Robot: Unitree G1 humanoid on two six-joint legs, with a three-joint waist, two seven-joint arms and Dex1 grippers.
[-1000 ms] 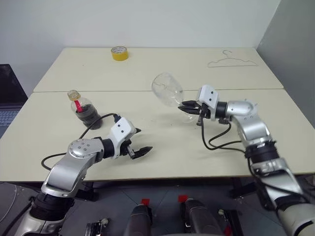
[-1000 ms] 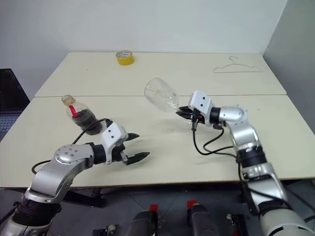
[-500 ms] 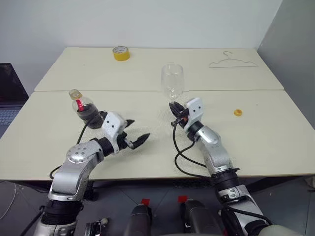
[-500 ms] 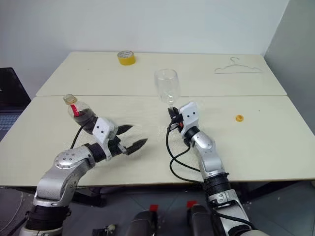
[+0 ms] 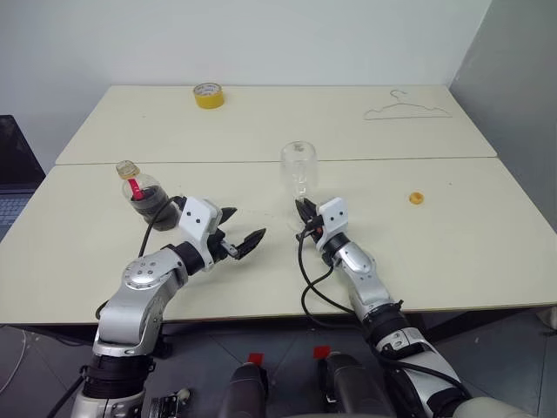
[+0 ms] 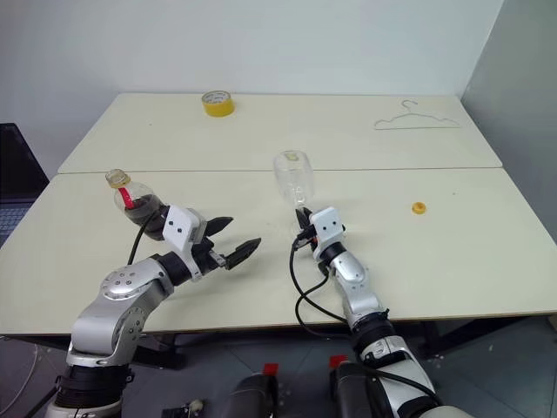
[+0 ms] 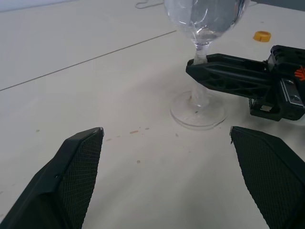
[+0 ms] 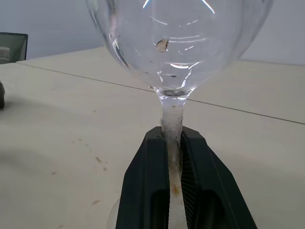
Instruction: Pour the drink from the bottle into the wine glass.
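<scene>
Clear wine glass (image 5: 298,168) upright on the tabletop (image 5: 470,235).
Right gripper (image 8: 172,157) fingers clamp its stem; left gripper (image 5: 240,233) fingers spread wide, empty.

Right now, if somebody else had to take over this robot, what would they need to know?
Right gripper: shut on the stem of the wine glass, which stands upright and empty, foot on the table.
Left gripper: open, holding nothing, between bottle and glass.
Bottle: on the table at the robot's left, uncapped, drink inside. Its yellow cap lies to the right.
Done: glass set up. Left: grasp the bottle, pour.
</scene>
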